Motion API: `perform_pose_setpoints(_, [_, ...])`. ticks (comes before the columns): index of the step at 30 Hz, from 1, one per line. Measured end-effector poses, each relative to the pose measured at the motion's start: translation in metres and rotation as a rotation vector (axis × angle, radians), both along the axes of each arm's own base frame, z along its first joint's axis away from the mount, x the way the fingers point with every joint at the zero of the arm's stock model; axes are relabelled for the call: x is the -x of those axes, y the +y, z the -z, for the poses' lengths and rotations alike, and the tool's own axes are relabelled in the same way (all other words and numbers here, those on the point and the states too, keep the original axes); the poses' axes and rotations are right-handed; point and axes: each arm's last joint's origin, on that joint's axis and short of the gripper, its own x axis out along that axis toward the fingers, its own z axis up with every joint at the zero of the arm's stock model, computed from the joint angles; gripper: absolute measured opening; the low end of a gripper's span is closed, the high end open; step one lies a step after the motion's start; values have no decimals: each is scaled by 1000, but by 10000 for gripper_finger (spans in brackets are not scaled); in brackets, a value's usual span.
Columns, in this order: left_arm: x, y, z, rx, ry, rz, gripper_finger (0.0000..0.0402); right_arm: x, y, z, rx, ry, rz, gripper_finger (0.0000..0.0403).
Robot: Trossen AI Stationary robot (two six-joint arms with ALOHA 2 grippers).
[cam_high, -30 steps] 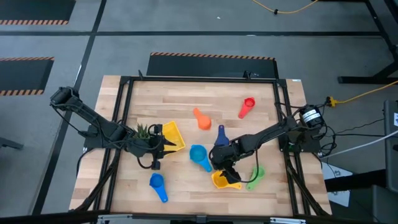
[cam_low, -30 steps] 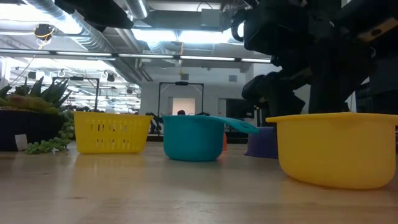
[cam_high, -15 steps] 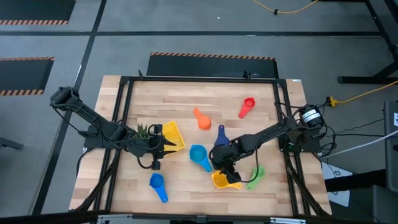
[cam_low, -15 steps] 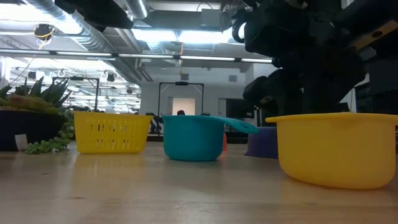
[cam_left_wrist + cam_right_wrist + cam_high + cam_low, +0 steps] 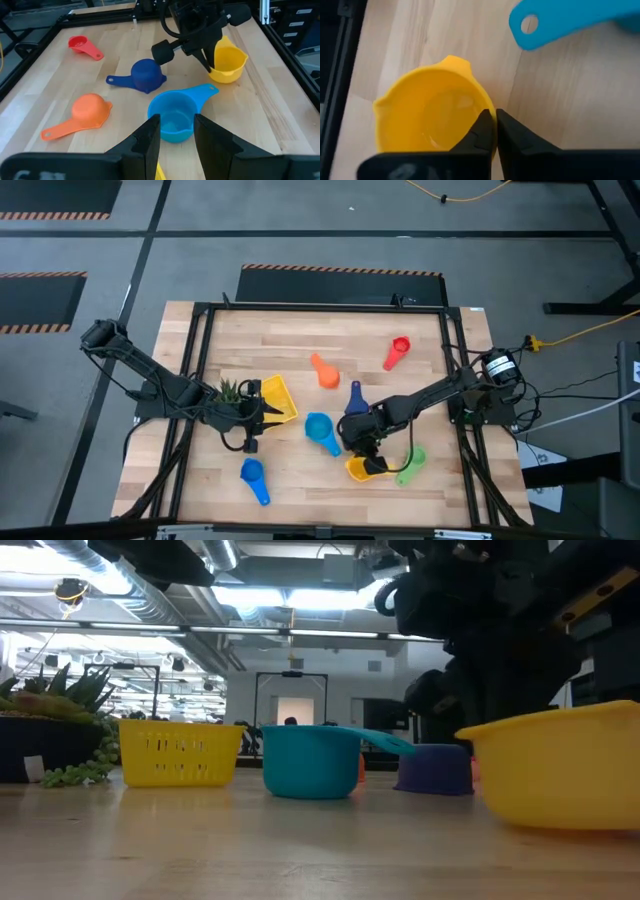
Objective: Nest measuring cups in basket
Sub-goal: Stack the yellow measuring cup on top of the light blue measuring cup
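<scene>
The yellow measuring cup (image 5: 360,469) lies near the table's front edge, right of middle, with my right gripper (image 5: 491,116) shut on it. The yellow basket (image 5: 279,400) stands left of middle on its base (image 5: 180,780); my left gripper (image 5: 260,412) hovers well above it. More measuring cups lie loose on the table: light blue (image 5: 320,430), dark blue (image 5: 355,402), orange (image 5: 325,370), red (image 5: 397,350), green (image 5: 410,463) and blue (image 5: 253,477). The dark blue cup rests mouth down (image 5: 145,75). My right gripper pinches the yellow cup's rim (image 5: 487,106), one finger inside the bowl and one outside. The fingers come steeply from above. The cup is tilted (image 5: 560,770); whether its base is clear of the table, I cannot tell. My left gripper has nothing between its fingers, which come about level from the table's left.
A small spiky green plant (image 5: 232,390) stands just left of the basket, beside my left arm. The black frame rail (image 5: 320,305) runs round the table. Bare wood shows at the far left (image 5: 260,345) and between the blue and yellow cups (image 5: 305,480).
My right gripper has shut on the yellow cup's rim and rolled a little. The cup, level on the table before, is now tipped, its rim slanting, and has shifted slightly toward the table's right edge.
</scene>
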Motion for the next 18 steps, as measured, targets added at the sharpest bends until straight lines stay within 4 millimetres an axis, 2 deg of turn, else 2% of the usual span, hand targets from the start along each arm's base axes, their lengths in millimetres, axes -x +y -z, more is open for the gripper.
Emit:
perform_pose_setpoints(4, [0,0,0,0,0,0,111,-3,1,-14,14,61,8,18])
perform_pose_setpoints(11, [0,0,0,-1,0,0,111,-10,-1,-56,142,130,51,16])
perform_pose_setpoints(18, [0,0,0,-1,0,0,111,-32,-16,-98,183,13,286,18])
